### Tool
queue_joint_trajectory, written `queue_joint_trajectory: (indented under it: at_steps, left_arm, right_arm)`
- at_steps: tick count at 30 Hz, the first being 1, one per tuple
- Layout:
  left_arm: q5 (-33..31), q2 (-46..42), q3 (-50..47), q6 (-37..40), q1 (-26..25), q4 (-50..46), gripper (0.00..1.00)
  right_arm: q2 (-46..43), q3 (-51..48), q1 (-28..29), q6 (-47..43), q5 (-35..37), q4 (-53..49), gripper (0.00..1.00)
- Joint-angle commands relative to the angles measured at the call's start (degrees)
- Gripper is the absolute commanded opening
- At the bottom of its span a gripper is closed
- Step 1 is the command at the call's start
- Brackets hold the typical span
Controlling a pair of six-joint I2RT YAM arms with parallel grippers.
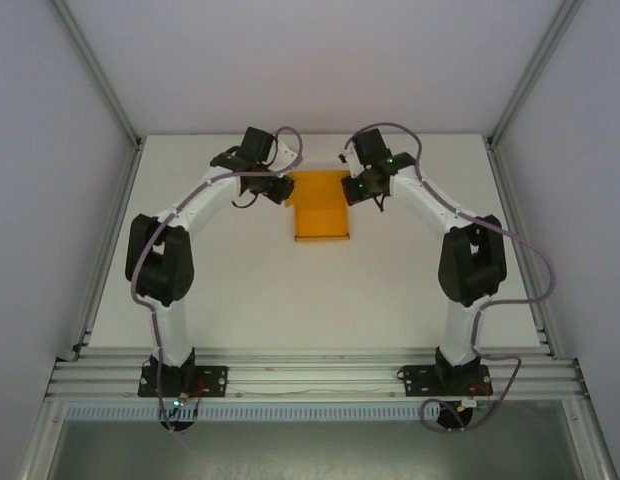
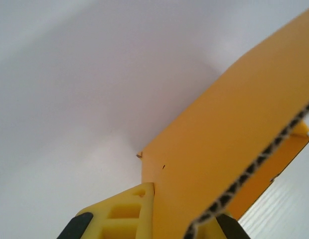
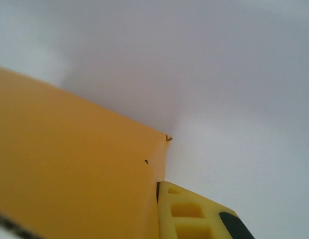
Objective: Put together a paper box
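The paper box [image 1: 320, 215] is an orange-yellow corrugated card lying at the middle back of the white table, with its far part raised. My left gripper [image 1: 274, 188] holds its far left corner and my right gripper [image 1: 352, 187] its far right corner. In the left wrist view the card [image 2: 229, 149] stands between the two yellow fingers [image 2: 122, 214], clamped edge-on. In the right wrist view one yellow finger [image 3: 194, 214] presses flat against the card [image 3: 70, 169]. The card hides the other finger.
White walls and aluminium frame posts [image 1: 102, 90] enclose the white table [image 1: 310, 300] on three sides. A ribbed rail [image 1: 310, 375] carrying both arm bases runs along the near edge.
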Motion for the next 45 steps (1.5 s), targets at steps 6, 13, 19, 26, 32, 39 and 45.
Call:
queue_joint_trajectory:
  at_steps: [6,13,19,26,32,39,45]
  left_arm:
    - [-2.63,-2.35,-6.51,-32.16,-2.38,16.84,0.00]
    - [-6.94,0.69,-4.30,-38.02,-5.54,19.81,0.00]
    - [-7.81,2.19,-5.28,-36.97,-7.39,19.66,0.00]
    - [-8.41,2.32,-10.29,-39.36,-8.32,23.04,0.00]
    - [-15.85,1.27,-14.98,-36.36,-11.54,22.14,0.00]
    - [-18.44,-0.42,-19.69,-36.72,-12.42,22.15,0.00]
    - [-21.72,-2.85,-20.69,-35.89,-12.49,20.81,0.00]
  right_arm:
    - [-2.25,-3.86,6.75,24.77,10.12,14.53,0.00]
    - [-1.10,-6.26,9.19,27.40,10.74,17.17,0.00]
    - [-0.60,-9.30,9.35,28.79,14.30,18.88,0.00]
    - [-0.03,-12.38,9.61,30.32,14.50,20.80,0.00]
    - [-1.16,-16.47,10.07,31.96,17.54,21.32,0.00]
    - [-0.58,-14.16,10.29,36.07,16.12,22.91,0.00]
    - [1.20,-9.34,10.24,38.29,12.02,20.70,0.00]
